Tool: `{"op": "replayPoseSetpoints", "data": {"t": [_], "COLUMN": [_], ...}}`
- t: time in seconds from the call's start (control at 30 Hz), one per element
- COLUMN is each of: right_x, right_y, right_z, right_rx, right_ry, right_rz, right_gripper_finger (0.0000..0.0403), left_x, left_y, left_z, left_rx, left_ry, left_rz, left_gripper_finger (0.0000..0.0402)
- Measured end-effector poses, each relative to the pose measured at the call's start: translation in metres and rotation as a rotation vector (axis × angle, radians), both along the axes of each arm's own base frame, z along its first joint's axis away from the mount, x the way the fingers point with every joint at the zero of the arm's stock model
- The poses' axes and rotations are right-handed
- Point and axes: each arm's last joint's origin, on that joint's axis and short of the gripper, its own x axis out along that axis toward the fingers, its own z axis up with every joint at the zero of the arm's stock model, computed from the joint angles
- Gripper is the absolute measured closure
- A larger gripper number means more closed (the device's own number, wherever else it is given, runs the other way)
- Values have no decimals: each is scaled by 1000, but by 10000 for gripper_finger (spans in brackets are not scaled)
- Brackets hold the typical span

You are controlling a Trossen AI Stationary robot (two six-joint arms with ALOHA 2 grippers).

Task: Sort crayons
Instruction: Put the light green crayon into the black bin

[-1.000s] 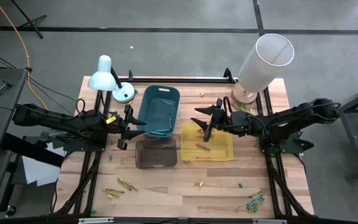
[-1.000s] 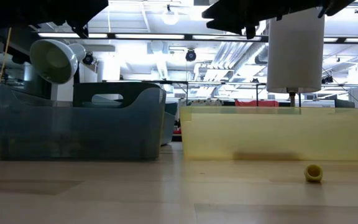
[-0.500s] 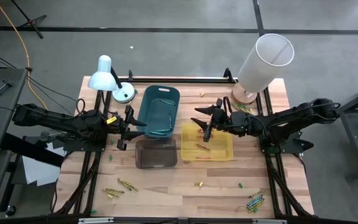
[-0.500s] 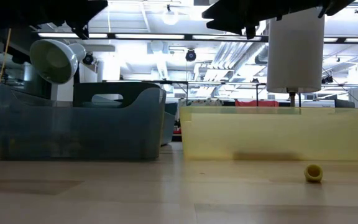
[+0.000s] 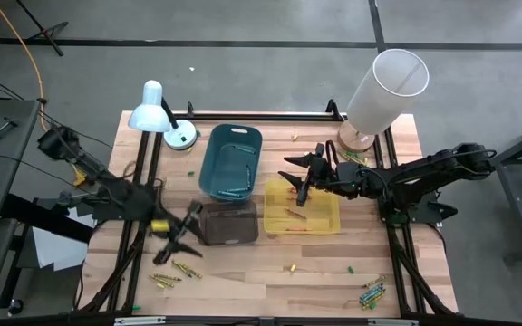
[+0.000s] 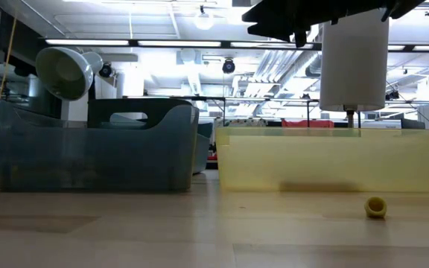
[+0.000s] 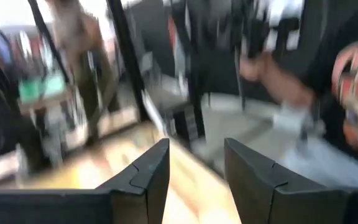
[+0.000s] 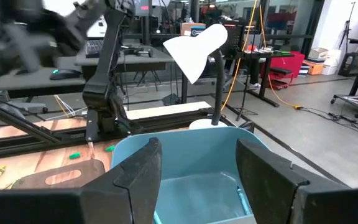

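Left gripper (image 5: 185,237) swung toward front-left crayons (image 5: 174,272), three bins (image 5: 231,161)

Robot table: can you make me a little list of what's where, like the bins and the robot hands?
blue bin: far middle of table, a few crayons inside
yellow bin: right of centre, holds red/orange crayons
dark clear bin: in front of the blue bin
left gripper: open, near the yellow crayons at the front left
right gripper: open, empty, above the yellow bin
loose blue crayons: front right corner
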Motion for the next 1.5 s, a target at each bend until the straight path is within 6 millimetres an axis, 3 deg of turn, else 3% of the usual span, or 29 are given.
{"op": "replayPoseSetpoints", "data": {"t": [0.17, 0.3, 0.53, 0.63, 0.9, 1.5], "right_x": [0, 0, 0, 0, 0, 0], "right_y": [0, 0, 0, 0, 0, 0], "right_z": [-1, -2, -2, -2, -2, -2], "right_rx": [0, -2, -3, -9, -11, -4], "right_ry": [14, 23, 22, 25, 25, 23], "right_rz": [0, 0, 3, 4, 4, 3], "right_gripper_finger": [204, 204, 204, 204, 204, 204], "left_x": [2, 5, 11, 14, 28, 44], "left_y": [-44, -76, -112, -122, -127, -121], "left_z": [1, -4, -37, -55, -90, -121], "left_rx": [115, 253, 572, 613, 473, 501], "left_ry": [360, 548, 776, 828, 1115, 1211], "left_rz": [104, 188, 233, 232, 239, 297], "left_gripper_finger": [261, 261, 261, 261, 261, 261]}}
